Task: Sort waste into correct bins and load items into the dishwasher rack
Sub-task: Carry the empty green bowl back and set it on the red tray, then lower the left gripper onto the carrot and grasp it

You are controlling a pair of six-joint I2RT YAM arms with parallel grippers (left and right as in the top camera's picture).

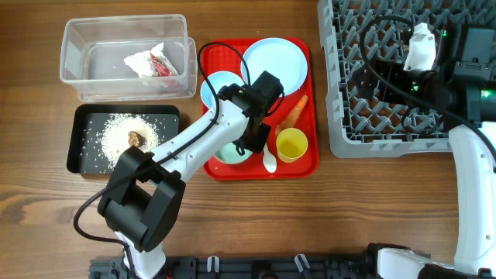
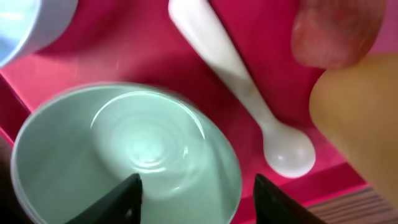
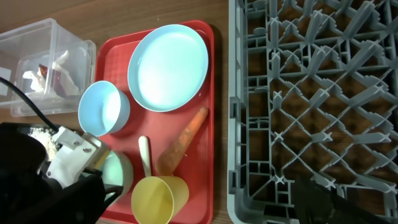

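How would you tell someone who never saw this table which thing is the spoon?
Find the flat red tray in the middle of the wooden table. Along its edge nearest the robot, the white spoon lies between the mint-green bowl and the yellow cup. It is the only white thing on the tray, long and thin while its neighbours are round.

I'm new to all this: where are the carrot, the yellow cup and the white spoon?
carrot (image 3: pixel 184 141), right wrist view, middle of its length
yellow cup (image 1: pixel 291 145), overhead view, inside its round mouth
white spoon (image 2: pixel 227 68), left wrist view, middle of its handle
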